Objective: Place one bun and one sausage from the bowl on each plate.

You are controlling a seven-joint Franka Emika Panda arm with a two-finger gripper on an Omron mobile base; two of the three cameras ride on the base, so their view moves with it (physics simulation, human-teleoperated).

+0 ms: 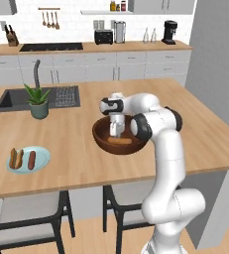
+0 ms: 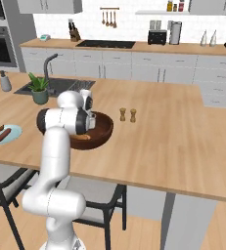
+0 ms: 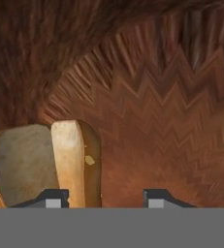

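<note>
Left base view: the gripper (image 1: 117, 130) is lowered into the bowl (image 1: 102, 135), directly above a bun (image 1: 120, 141) lying on the bowl floor. The bun's long axis runs left to right across this view. The pale light-blue plate (image 1: 42, 158), well apart to the left, already carries a bun and a sausage (image 1: 31, 160). You cannot judge the finger gap here; the hand body hides it.

Right base view: the arm's elbow covers most of the gripper (image 2: 90, 126) and the left part of the bowl. Only one end of the bun (image 2: 84, 137) shows past the arm. No second plate is visible on the counter (image 2: 173, 141).

Hand view: the two fingertips (image 3: 55, 197) stand apart, with nothing pinched between them. The bun (image 3: 77, 162) lies off centre, against the left tip, its long axis running away from the camera; the gap between the tips shows mostly bare bowl floor. Judged from this, you need to shift toward the bun before closing. Whether the tip touches the bun cannot be told.
</note>
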